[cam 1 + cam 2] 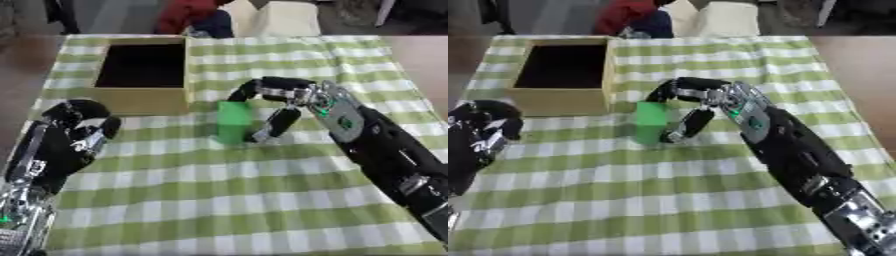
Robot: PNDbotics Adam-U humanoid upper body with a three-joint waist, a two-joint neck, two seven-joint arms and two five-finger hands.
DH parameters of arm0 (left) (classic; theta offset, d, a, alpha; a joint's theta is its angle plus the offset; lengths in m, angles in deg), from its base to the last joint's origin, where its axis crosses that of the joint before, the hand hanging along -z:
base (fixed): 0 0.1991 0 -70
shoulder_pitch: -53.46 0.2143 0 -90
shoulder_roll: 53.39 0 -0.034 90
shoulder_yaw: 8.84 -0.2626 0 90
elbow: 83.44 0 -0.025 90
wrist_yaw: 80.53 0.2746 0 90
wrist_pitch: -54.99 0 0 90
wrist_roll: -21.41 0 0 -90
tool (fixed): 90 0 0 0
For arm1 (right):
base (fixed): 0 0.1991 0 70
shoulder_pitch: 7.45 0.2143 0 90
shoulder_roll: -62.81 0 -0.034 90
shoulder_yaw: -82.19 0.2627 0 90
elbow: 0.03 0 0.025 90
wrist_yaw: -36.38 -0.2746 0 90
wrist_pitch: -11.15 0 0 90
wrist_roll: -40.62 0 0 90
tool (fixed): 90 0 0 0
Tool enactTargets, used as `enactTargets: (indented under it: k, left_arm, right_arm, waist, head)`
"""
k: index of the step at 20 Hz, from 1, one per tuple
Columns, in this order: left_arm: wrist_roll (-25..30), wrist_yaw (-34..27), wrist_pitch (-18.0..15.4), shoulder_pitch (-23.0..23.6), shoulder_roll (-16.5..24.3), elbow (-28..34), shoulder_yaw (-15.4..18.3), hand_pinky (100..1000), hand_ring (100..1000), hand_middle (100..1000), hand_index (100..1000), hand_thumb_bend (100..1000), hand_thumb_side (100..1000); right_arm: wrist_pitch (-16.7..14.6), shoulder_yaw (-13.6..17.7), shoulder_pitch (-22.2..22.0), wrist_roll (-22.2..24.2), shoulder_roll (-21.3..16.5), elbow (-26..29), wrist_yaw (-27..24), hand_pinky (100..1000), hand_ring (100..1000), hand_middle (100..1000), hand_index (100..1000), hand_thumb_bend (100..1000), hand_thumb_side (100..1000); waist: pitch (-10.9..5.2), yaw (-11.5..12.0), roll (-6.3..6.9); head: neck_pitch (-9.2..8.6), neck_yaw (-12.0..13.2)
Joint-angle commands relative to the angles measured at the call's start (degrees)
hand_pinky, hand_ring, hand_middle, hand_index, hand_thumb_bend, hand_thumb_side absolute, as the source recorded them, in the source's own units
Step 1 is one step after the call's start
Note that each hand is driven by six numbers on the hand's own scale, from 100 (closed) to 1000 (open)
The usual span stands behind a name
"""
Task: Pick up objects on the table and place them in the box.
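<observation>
We cannot see the lower right edge of the green block (233, 121), because the thumb of our right hand (293, 102) crosses in front of it, and the block's faces are too blurred for us to make out any marking. It stands on the green checked cloth (262, 200), just in front of the near right corner of the wooden box (144, 97). Our right hand reaches in from the lower right and curls around the block, fingers arched over its top and far side, thumb down against its near right side, so we pinch it between them. The inside of the box is dark and we cannot tell what lies within. Our left hand (74, 130) sits at the left edge above the cloth, well apart from the block, fingers curled in on nothing; in the right eye view it is partly cut off by the frame.
</observation>
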Motion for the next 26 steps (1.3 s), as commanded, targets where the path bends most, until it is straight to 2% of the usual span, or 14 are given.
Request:
enactTargets:
  k: [1,5,8,16,20,26]
  left_arm:
    - [0.1,0.1,0.0,-0.7,0.3,1.2,-0.1,504,707,596,630,570,246]
    - [0.1,0.1,0.0,-0.7,0.2,1.1,-0.1,503,707,595,629,572,245]
    - [0.0,0.1,0.0,-0.6,0.2,1.1,-0.1,503,707,595,629,574,244]
    - [-0.1,0.1,0.1,-0.6,0.2,1.1,-0.1,501,706,595,628,576,243]
    - [-0.1,0.1,0.1,-0.6,0.2,1.1,-0.1,501,706,594,627,578,242]
    - [-0.2,0.2,0.0,-0.6,0.3,1.3,-0.1,500,706,594,627,581,241]
  right_arm:
    - [0.4,0.9,1.3,-1.2,-0.4,-0.3,1.5,856,813,763,889,470,312]
    - [0.6,1.0,1.2,-2.3,-0.1,-0.9,2.6,846,786,713,860,474,310]
    - [0.8,1.0,1.2,-3.3,0.0,-1.0,3.2,831,758,625,809,475,302]
    - [1.7,1.4,1.2,-7.6,0.1,-1.2,4.4,788,683,421,600,465,265]
    - [2.0,1.6,1.2,-9.7,0.1,-1.1,4.1,771,659,383,553,462,238]
    - [2.4,2.0,1.1,-12.2,-0.8,-0.7,3.1,760,647,372,543,446,220]
  waist:
    - [-0.67,0.1,0.19]
    - [-0.64,0.1,0.23]
    - [-0.65,0.1,0.25]
    - [-0.67,0.0,0.28]
    - [-0.7,0.0,0.26]
    - [-0.87,0.0,0.18]
  head:
    - [0.24,-0.1]
    - [0.29,-0.1]
    - [0.31,-0.2]
    - [0.32,-0.2]
    - [0.31,-0.2]
    - [0.22,-0.1]
